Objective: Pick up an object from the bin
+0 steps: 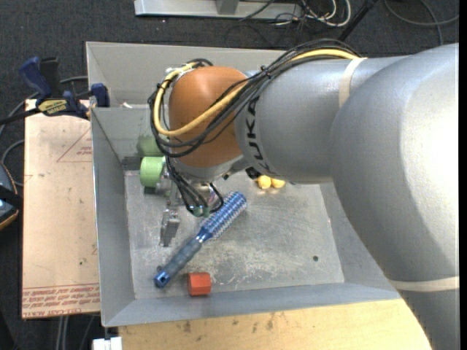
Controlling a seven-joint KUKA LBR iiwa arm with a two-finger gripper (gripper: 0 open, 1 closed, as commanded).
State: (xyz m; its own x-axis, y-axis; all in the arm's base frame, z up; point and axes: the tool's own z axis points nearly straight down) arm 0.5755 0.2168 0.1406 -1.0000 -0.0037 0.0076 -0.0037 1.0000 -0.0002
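Your gripper (169, 228) hangs low by the bin's (109, 195) left wall, just beside the blue brush (208, 235). The brush lies flat and slantwise, clear of the walls, and is likely the easiest pick. Whether the gripper is spread or pressed together, you cannot tell.

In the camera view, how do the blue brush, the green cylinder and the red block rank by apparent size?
1. Brush
2. Green cylinder, partly hidden by the arm
3. Red block, only slightly smaller; these last two look close.
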